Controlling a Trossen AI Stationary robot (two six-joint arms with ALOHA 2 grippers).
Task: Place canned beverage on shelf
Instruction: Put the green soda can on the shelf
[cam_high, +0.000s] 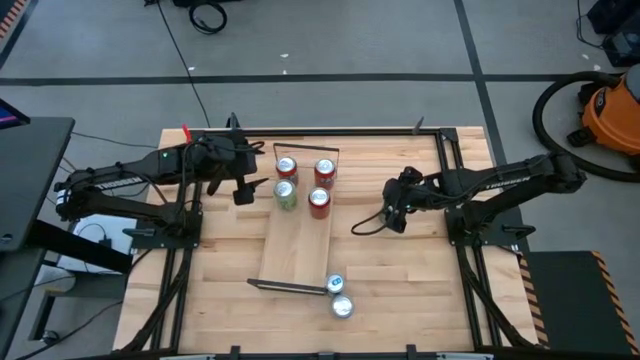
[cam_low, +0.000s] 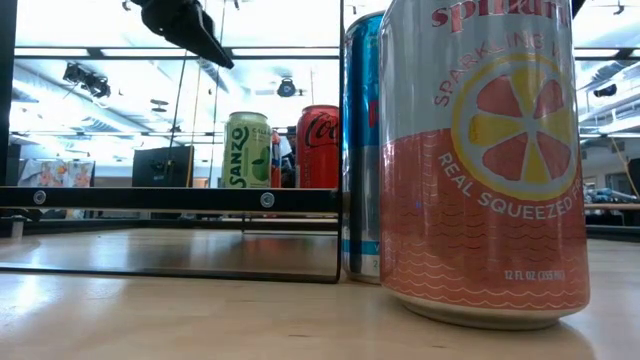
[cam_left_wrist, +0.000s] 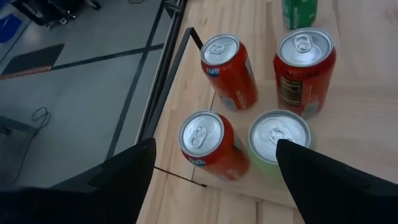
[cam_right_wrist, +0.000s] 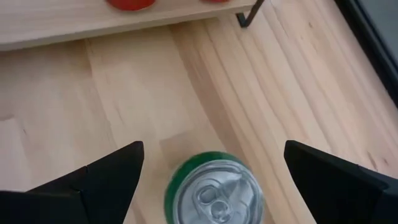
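The right gripper (cam_high: 397, 207), in the high view, hangs over the bare table (cam_high: 420, 270) right of the shelf (cam_high: 292, 250), where four cans stand at the far end. The left gripper (cam_high: 243, 188) waits just left of those cans.

In the low view, a pink can (cam_low: 484, 160) and a blue can (cam_low: 362, 150) stand near the camera.

In the left wrist view, that gripper's fingers stand apart above the shelf's cans.

In the right wrist view, the fingers (cam_right_wrist: 99, 177) are spread wide, with a green can (cam_right_wrist: 211, 190) upright on the table between them, untouched, beside the shelf edge.
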